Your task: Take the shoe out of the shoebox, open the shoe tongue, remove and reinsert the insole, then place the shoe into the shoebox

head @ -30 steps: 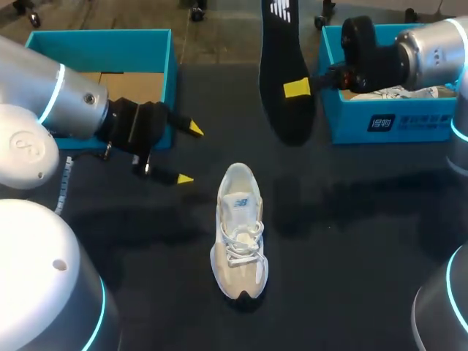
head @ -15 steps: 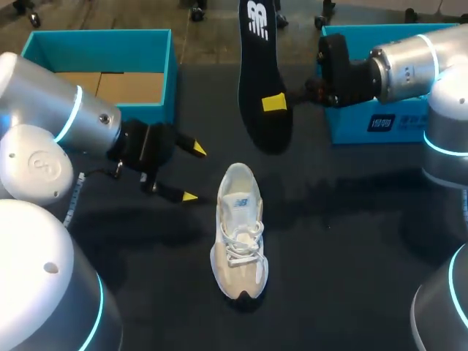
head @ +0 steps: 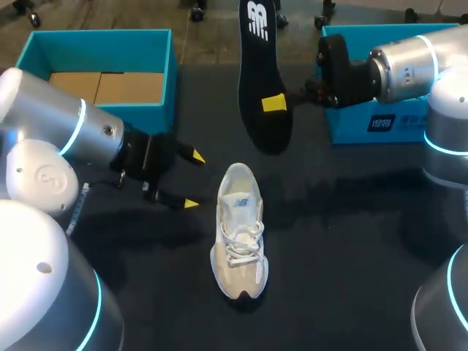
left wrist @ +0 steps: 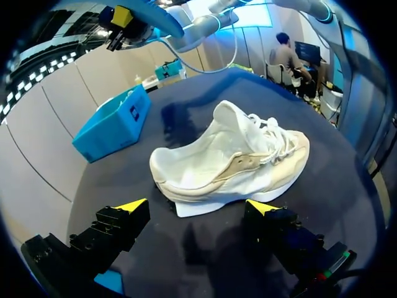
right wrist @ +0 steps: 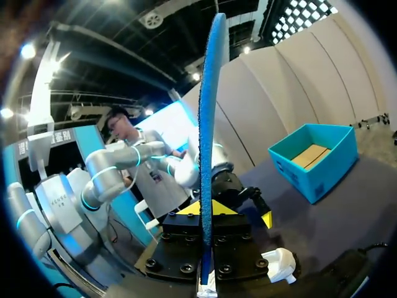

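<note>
A white and beige shoe (head: 239, 232) lies on the dark table, heel toward the far side, laces tied. My left gripper (head: 191, 178) is open just left of the shoe's heel; in the left wrist view the shoe (left wrist: 232, 158) lies on its sole just ahead of the open gripper (left wrist: 195, 205). My right gripper (head: 275, 102) is shut on the black insole (head: 261, 73), holding it in the air above the far middle of the table. From the right wrist the insole (right wrist: 208, 124) stands on edge, up out of the shut gripper (right wrist: 205, 208).
An open teal shoebox (head: 157, 51) with a cardboard bottom stands at the far left. A second teal box (head: 380, 121) stands at the far right, under my right arm. The near half of the table around the shoe is bare dark cloth.
My left gripper has moved down and right, closer to the shoe's heel. My right gripper carried the insole to the left about a second ago and has since held still.
</note>
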`<act>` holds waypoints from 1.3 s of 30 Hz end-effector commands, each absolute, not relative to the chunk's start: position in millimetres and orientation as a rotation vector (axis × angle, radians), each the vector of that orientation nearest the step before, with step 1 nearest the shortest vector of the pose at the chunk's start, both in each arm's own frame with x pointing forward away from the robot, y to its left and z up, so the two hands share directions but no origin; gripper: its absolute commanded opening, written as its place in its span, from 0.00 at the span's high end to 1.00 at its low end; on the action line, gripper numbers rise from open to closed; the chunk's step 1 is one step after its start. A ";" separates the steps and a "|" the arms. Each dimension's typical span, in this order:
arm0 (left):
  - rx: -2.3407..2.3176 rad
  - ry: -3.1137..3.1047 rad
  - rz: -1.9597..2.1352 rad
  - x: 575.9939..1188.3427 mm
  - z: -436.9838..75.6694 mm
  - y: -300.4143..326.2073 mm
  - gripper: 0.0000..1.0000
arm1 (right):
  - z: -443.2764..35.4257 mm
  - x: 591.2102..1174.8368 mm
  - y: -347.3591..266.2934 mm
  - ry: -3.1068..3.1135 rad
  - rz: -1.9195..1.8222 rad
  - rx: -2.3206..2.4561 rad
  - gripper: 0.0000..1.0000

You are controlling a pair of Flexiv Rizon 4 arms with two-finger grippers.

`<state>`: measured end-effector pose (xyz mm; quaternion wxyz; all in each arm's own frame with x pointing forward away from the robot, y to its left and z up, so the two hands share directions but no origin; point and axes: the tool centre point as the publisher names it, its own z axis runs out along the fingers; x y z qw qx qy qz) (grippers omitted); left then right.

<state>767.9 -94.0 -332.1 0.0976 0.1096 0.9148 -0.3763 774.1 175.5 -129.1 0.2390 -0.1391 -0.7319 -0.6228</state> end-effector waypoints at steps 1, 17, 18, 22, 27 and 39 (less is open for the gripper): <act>0.318 2.702 -1.108 764.7 -333.1 -96.6 0.00 | -129.8 774.2 176.7 -2.004 -1.708 -0.381 1.00; 0.352 2.711 -1.084 759.5 -337.4 -101.1 0.00 | -150.2 778.5 182.3 -2.045 -1.784 -0.364 1.00; 0.336 2.726 -1.090 759.6 -339.3 -102.1 0.00 | -154.9 779.1 182.8 -2.044 -1.803 -0.363 1.00; 0.333 2.738 -1.069 761.4 -341.1 -106.9 0.00 | -162.8 779.6 183.4 -2.037 -1.811 -0.391 1.00; 0.325 2.737 -1.063 764.8 -345.7 -111.4 0.00 | -162.8 779.6 183.4 -2.037 -1.811 -0.391 1.00; 0.267 2.753 -1.083 762.0 -348.8 -109.4 0.00 | -162.8 779.6 183.4 -2.037 -1.811 -0.391 1.00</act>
